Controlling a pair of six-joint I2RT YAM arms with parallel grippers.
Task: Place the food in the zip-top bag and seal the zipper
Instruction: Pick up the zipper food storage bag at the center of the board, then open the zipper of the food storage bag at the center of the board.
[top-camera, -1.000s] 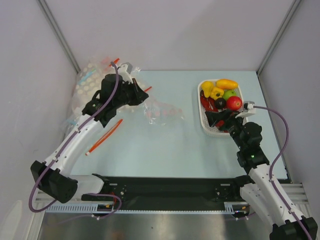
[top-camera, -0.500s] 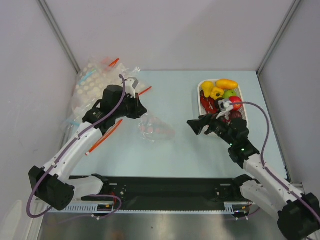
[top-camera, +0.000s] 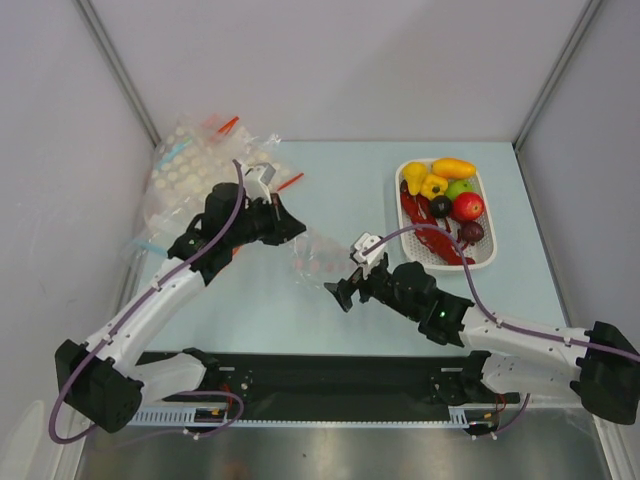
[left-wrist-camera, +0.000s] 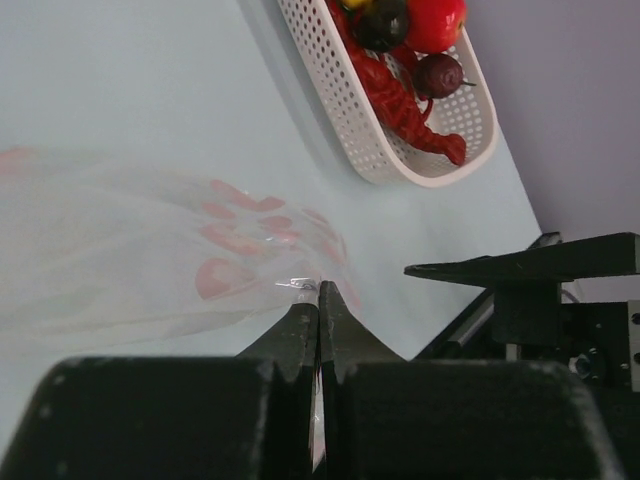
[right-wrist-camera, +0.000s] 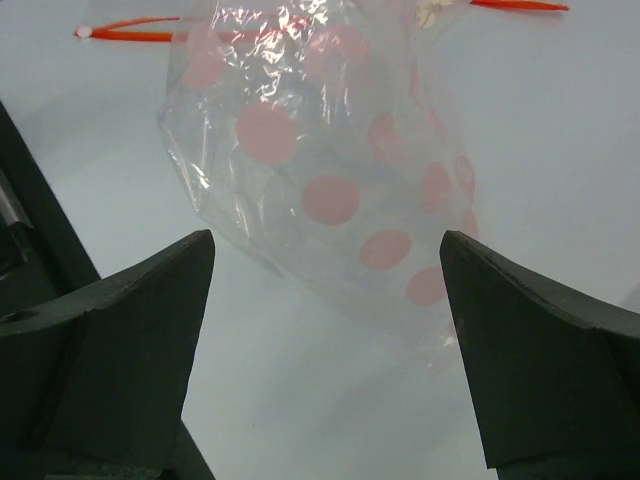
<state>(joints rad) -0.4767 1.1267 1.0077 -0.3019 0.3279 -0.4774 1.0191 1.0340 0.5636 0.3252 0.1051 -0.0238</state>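
Observation:
My left gripper (top-camera: 298, 232) is shut on the edge of a clear crinkly bag printed with pink dots (top-camera: 320, 258) and holds it over the table's middle. In the left wrist view the closed tips (left-wrist-camera: 318, 290) pinch that bag (left-wrist-camera: 150, 250). Red zipper strips show at the back left. My right gripper (top-camera: 340, 292) is open and empty, just right of the bag, which fills the right wrist view (right-wrist-camera: 320, 170) ahead of the spread fingers. The yellow pepper (top-camera: 433, 185), mango (top-camera: 454, 167), red apple (top-camera: 468, 206), green apple (top-camera: 460, 188), dark fruit (top-camera: 441, 206) and lobster (top-camera: 412, 210) lie in the white basket (top-camera: 403, 240).
A pile of white-dotted clear bags (top-camera: 185, 170) lies at the back left, with red zipper strips (top-camera: 290, 182) beside it. The basket (left-wrist-camera: 370, 130) stands at the right back. A black rail (top-camera: 330, 375) runs along the near edge. Grey walls close three sides.
My right arm has swung left from the basket to the table's middle, now low beside the bag. My left gripper has carried the dotted bag forward and right.

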